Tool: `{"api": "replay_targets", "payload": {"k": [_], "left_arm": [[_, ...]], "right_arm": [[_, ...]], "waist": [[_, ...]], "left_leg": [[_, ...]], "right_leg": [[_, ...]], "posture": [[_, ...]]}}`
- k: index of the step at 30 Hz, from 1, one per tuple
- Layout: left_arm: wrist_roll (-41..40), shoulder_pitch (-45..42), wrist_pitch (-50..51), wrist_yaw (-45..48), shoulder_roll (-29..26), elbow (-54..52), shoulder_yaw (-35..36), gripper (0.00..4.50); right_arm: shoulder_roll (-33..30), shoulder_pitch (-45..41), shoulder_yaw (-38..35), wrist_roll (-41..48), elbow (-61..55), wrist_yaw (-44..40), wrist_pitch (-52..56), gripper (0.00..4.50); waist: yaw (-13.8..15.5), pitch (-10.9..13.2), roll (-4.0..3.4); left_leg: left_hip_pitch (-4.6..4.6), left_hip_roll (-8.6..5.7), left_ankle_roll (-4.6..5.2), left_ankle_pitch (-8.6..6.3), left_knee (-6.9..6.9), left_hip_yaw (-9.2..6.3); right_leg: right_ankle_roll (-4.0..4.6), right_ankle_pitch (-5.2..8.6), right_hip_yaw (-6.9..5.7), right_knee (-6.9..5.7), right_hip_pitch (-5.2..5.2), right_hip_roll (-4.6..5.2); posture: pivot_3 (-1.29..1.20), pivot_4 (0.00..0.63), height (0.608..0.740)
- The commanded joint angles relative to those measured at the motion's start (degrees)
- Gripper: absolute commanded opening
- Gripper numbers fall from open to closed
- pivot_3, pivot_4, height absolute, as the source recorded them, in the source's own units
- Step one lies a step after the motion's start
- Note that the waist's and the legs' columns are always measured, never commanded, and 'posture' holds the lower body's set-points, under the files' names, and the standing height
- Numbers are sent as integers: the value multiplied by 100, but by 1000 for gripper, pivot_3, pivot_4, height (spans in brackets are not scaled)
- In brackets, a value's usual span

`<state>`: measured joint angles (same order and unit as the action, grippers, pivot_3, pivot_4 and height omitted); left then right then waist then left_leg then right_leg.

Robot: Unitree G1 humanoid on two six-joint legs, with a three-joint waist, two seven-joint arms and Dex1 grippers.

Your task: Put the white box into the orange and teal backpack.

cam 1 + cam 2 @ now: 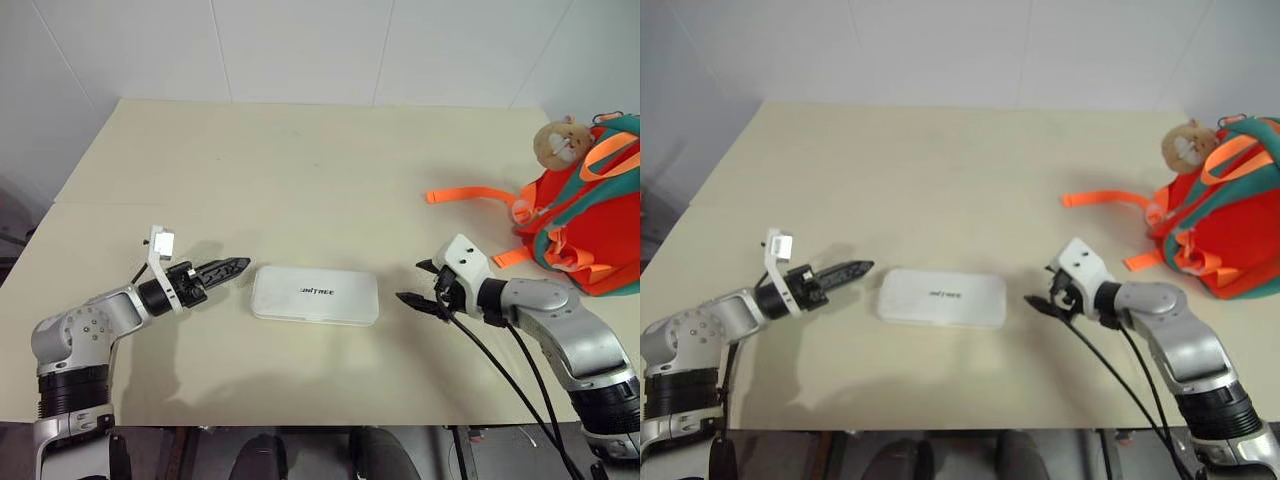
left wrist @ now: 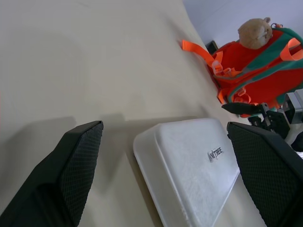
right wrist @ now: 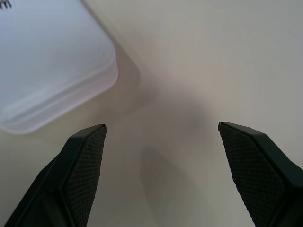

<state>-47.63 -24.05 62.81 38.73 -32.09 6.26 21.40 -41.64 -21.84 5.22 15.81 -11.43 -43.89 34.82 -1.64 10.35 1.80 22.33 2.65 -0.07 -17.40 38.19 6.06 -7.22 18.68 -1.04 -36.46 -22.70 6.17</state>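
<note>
Jaws wide, white box [image 1: 315,295] outside backpack [image 1: 585,215].

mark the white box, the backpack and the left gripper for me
white box [image 1: 315,295], left eye view, middle of the lid by the lettering.
orange and teal backpack [image 1: 585,225], left eye view, orange front panel.
left gripper [image 1: 228,268], left eye view, at its fingertips, beside the box's end.
</note>
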Motion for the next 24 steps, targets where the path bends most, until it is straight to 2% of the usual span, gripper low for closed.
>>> {"api": "replay_targets", "payload": {"k": [1,13,24], "left_arm": [[-265,-122,255,-134,49,-56,156,4470],[-591,10,1126,-472,-14,-226,317,4470],[-871,-424,1849,-429,100,345,444,4470]], "right_arm": [[128,-199,75,-77,-5,-49,-168,4500],[308,-324,212,-192,-34,-168,-189,4500],[416,-402,278,-254,58,-267,-285,4500]], "waist": [[5,0,0],[1,0,0],[6,0,0]], "left_leg": [[0,2,-3,1,0,-2],[0,-1,-5,2,-3,-2],[-1,-2,-8,4,-2,-3]], "right_leg": [[0,0,-1,0,0,-2],[0,0,-1,-1,0,3],[0,0,-2,5,0,4]], "posture": [[0,150,740],[0,150,740],[0,150,740]]}}
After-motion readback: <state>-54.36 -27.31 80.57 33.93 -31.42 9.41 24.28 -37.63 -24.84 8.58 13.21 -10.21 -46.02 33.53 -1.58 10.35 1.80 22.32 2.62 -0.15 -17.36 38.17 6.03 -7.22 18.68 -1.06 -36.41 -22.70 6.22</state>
